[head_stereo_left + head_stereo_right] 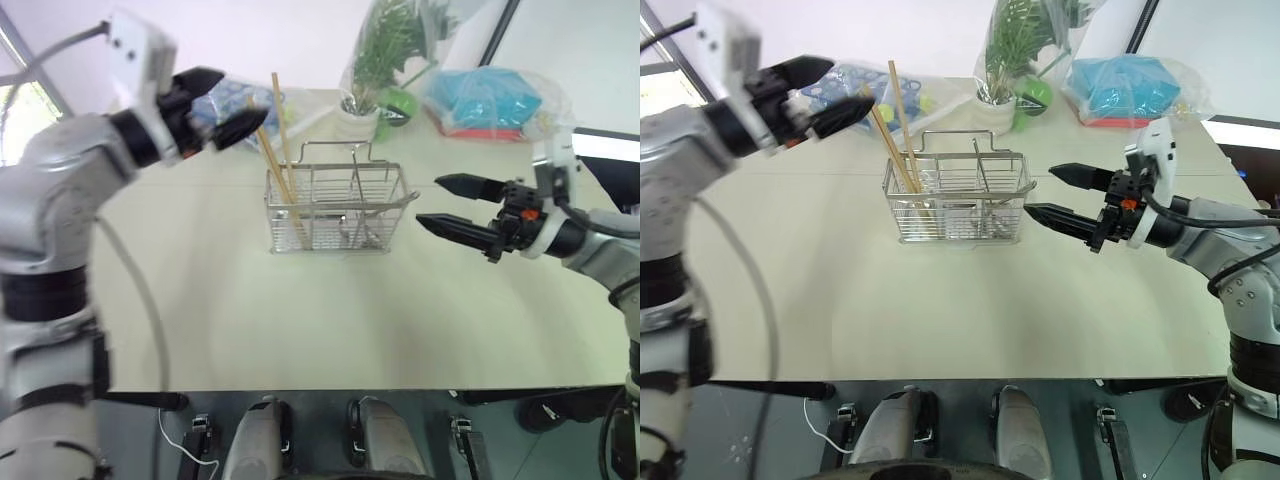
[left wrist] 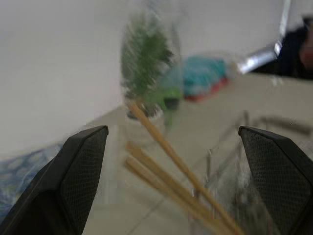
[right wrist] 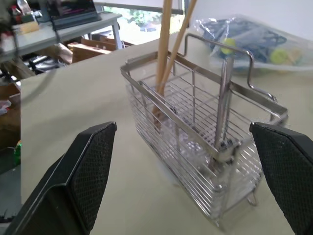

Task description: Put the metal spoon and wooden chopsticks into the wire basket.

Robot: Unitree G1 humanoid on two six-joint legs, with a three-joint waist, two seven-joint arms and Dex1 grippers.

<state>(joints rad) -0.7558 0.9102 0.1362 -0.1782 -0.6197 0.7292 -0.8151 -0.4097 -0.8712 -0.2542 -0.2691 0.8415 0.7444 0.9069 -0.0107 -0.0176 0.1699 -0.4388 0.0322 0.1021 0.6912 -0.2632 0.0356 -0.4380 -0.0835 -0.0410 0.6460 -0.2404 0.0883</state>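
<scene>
out on the pale table [image 1: 300, 330] sits the wire basket [image 1: 340, 210], upright, handle arching over the top. we've got the wooden chopsticks [image 1: 283, 150] standing in its left end, leaning up and away to the left, their tips well above the rim. the metal spoon [image 3: 221, 117] is in there too, handle propped upright in the compartment toward the right end, bowl down near the floor of the basket.

our left gripper [image 1: 222, 105] hangs up beside the chopstick tops, fingers spread wide, nothing between them. our right gripper [image 1: 1058, 195] sits level just off the basket's right end, pointing at it, fingers wide and empty too, not touching the wire.

behind the basket we see a potted plant [image 1: 375, 70] in clear wrap, a blue bundle in plastic [image 1: 490, 100] to the right, and a blue plastic-wrapped rack [image 1: 855, 90] to the left.
</scene>
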